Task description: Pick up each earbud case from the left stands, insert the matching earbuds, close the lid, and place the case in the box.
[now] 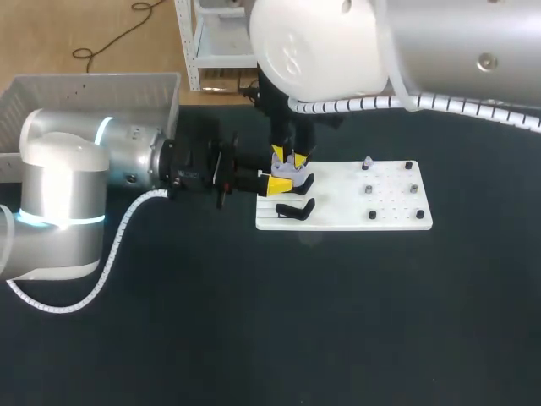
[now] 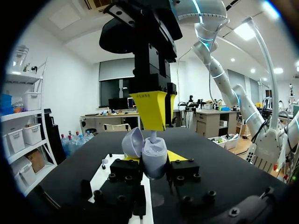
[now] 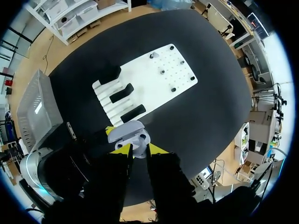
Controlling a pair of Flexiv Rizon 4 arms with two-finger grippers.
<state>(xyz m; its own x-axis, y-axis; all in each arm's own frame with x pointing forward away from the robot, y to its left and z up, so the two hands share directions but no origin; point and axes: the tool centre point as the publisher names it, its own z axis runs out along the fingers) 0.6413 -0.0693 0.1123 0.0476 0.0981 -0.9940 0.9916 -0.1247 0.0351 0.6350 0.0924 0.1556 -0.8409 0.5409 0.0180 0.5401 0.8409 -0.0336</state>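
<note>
1. The lavender case [image 2: 154, 161] is held up over the left end of the white board [image 1: 355, 203], lid flipped open. The left fingers [image 2: 175, 156] are clamped on it from both sides.
2. The right fingers [image 2: 150, 109] point straight down on top of it, pinched together on what looks like a white earbud [image 2: 153, 136].
3. This is the bit that matters: the case sits directly under the right fingers, mouth up, and the earbud's stem runs vertical, right at the opening. I'd guess the next move is just a short straight push down.
4. The open lid [image 2: 132, 142] leans right beside the right fingers, so it could snag if anything drifts sideways.
5. Black stands [image 1: 296, 208] sit on the board's left end, under the held case.
6. The board lies flat on a dark desk [image 1: 296, 321].
7. The grey box [image 1: 93, 93] is well off the board's left end, so the left arm is the nearer one for the drop-off.
</note>
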